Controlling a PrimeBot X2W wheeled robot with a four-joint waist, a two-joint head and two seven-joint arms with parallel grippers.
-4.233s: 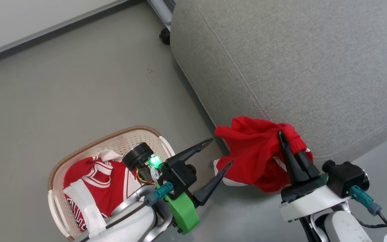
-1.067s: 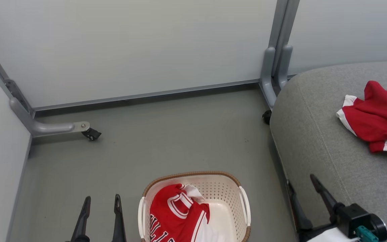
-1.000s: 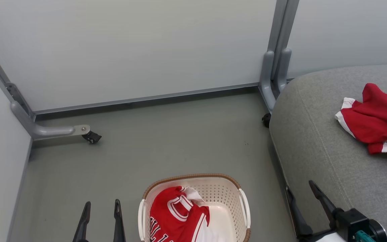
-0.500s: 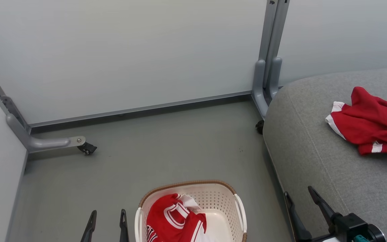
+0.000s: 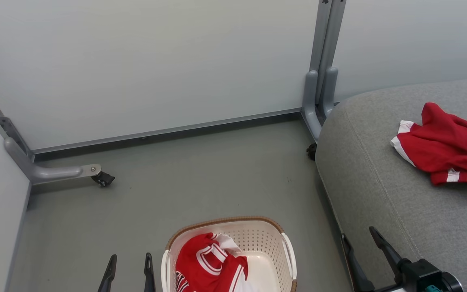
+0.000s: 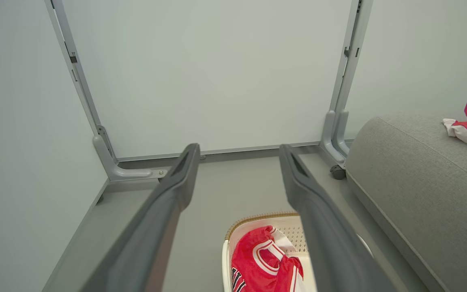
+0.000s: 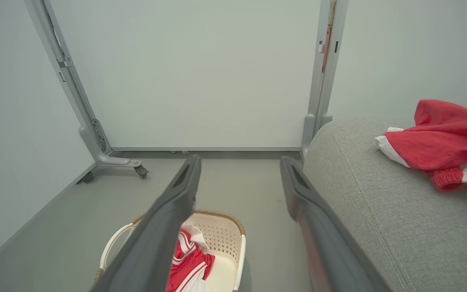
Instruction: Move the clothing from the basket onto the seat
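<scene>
Jersey (image 5: 209, 263) lies in basket (image 5: 225, 221), bottom centre; shorts (image 5: 448, 150) rest on seat (image 5: 379, 194), right (half done). Left gripper (image 5: 131, 256) and right gripper (image 5: 357, 233) hover spread and empty either side. Next, likely: lower one gripper, pinch jersey, lift.

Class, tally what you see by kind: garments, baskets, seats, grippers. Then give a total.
Red sports garments: 2 (red-and-white jersey, red shorts with white trim)
Cream-white perforated plastic basket: 1
Grey woven-fabric seat cushion: 1
Dark two-fingered grippers: 2 (left gripper, right gripper)
Total: 6
</scene>
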